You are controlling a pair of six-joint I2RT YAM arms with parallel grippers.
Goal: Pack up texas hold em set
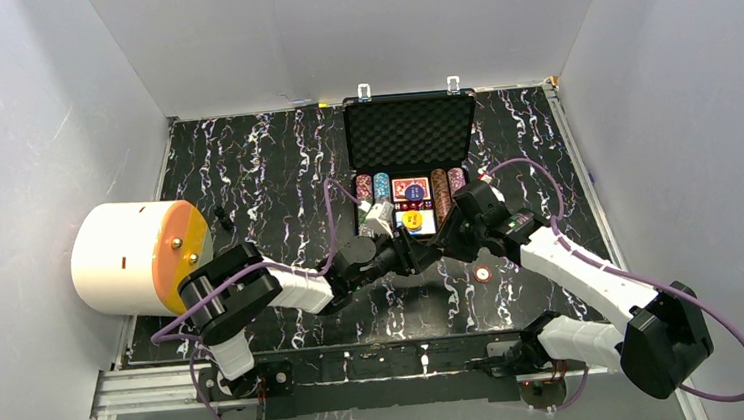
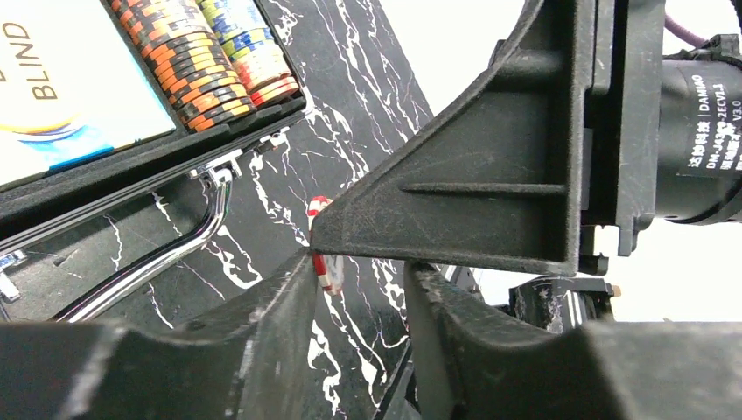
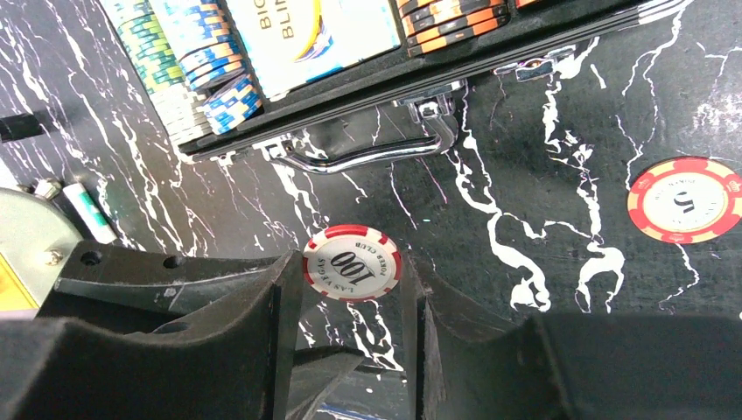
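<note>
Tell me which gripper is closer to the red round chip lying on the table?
Right. The right gripper is beside the loose red round chip; the left gripper is farther, past the right one.

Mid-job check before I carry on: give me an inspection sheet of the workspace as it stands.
Surface: black marbled tabletop.
Job's things: briefcase open, chip rows in its tray; red 100 chip off the case, between the arms; second red chip loose on the table.
Clutter: white drum at left; green-and-white cylinder.
Grippers: right gripper shut on the red 100 chip; left gripper close beside it, jaws apart.
Cables: purple cables loop along both arms.
Surroundings: white walls; nothing else seen.
</note>
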